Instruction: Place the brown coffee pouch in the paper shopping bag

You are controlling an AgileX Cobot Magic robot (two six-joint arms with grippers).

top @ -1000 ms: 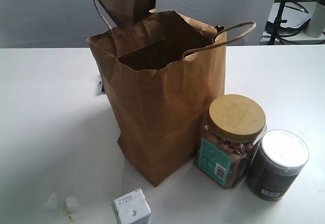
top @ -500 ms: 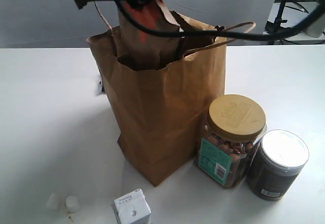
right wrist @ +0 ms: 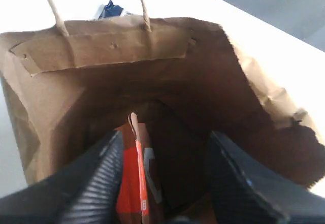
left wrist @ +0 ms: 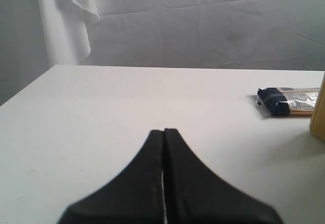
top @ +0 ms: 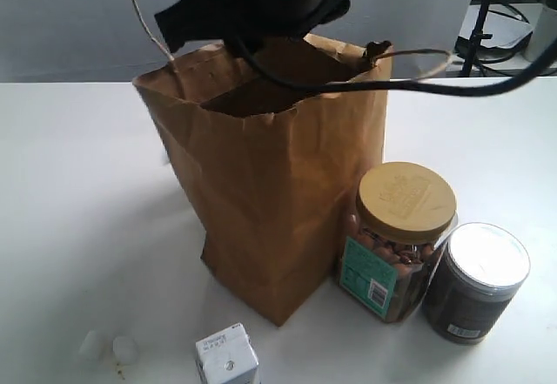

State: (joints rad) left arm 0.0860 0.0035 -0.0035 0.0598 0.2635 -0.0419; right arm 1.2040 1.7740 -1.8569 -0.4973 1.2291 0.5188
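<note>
The paper shopping bag stands mid-table with its ragged top open. My right arm reaches down into its mouth from above. In the right wrist view the right gripper is half open inside the bag, its fingers closing. The brown coffee pouch, red-orange label showing, stands on edge deep in the bag beside one finger; I cannot tell whether they touch. The exterior view hides the pouch. My left gripper is shut on nothing, low over bare table.
A yellow-lidded nut jar and a dark white-lidded jar stand right of the bag. A small white carton and two white caps lie in front. A snack packet lies behind the bag.
The pouch went from above the bag's mouth down inside it, out of the exterior view. The right arm followed it down. The bag's top shifted left.
</note>
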